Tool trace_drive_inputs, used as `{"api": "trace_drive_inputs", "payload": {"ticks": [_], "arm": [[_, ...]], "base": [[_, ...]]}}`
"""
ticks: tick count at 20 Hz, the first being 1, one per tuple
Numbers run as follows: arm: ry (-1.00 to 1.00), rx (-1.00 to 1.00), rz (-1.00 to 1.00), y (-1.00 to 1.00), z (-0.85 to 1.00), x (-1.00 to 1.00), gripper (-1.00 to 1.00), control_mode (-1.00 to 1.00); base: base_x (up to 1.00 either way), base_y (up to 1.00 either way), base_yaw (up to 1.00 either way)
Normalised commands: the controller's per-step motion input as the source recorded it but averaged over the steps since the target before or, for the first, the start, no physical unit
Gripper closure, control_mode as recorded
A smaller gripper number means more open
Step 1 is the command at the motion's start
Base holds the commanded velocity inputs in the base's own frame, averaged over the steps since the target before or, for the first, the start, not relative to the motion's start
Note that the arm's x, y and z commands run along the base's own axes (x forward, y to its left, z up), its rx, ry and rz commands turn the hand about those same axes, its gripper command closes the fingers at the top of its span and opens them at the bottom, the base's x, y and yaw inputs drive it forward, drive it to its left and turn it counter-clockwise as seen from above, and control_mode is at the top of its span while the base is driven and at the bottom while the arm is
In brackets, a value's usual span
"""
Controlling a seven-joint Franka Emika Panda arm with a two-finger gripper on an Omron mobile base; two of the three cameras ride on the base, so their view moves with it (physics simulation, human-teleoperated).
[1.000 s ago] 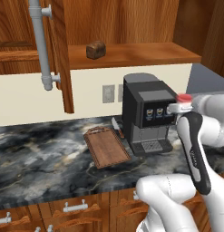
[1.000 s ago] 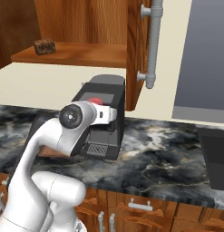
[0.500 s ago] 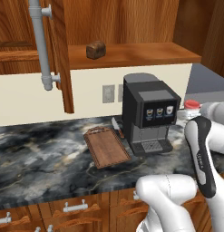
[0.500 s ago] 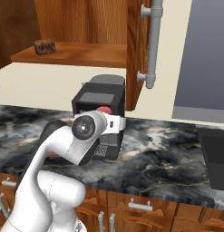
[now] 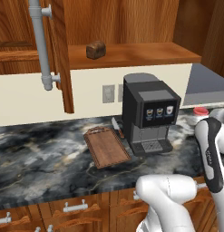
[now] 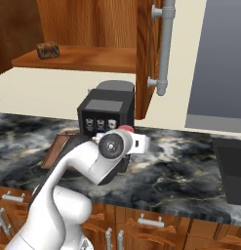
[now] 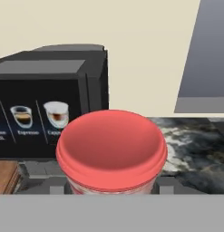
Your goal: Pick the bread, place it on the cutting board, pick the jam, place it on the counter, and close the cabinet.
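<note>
reddish-brown wood makes up the cabinet [image 5: 63, 50], its door standing open with a grey tube handle [image 5: 41, 43]. on its open shelf [image 6: 88, 59] sits the bread [image 5: 95, 50], alone, near the left end. below runs the dark marble worktop [image 5: 41, 158]. on it stands a black coffee machine [image 5: 149, 113], and just left of that lies the cutting board [image 5: 106, 147], flat and bare, handle toward the wall. the arm reaches to the right of the machine; the tool [image 6: 136, 141] holds the jam [image 7: 111, 152], red lid showing, above the worktop beside the machine. in the hand view the jar sits squarely between the tips, upright; whether it touches the worktop i cannot tell.
</note>
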Motion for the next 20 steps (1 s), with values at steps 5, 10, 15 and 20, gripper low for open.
{"api": "trace_drive_inputs", "payload": {"ticks": [5,10,15,20], "arm": [[0.05,0.00,0.00,-0.46,-0.38,0.00,1.00,-1.00],[0.05,0.00,0.00,-0.36,-0.42,0.00,1.00,-1.00],[0.06,0.00,0.00,-0.29,-0.43,0.06,1.00,-1.00],[0.05,0.00,0.00,-0.26,-0.43,0.10,1.00,-1.00]], "base": [[0.00,0.00,0.00],[0.00,0.00,0.00],[0.00,0.00,0.00],[0.00,0.00,0.00]]}}
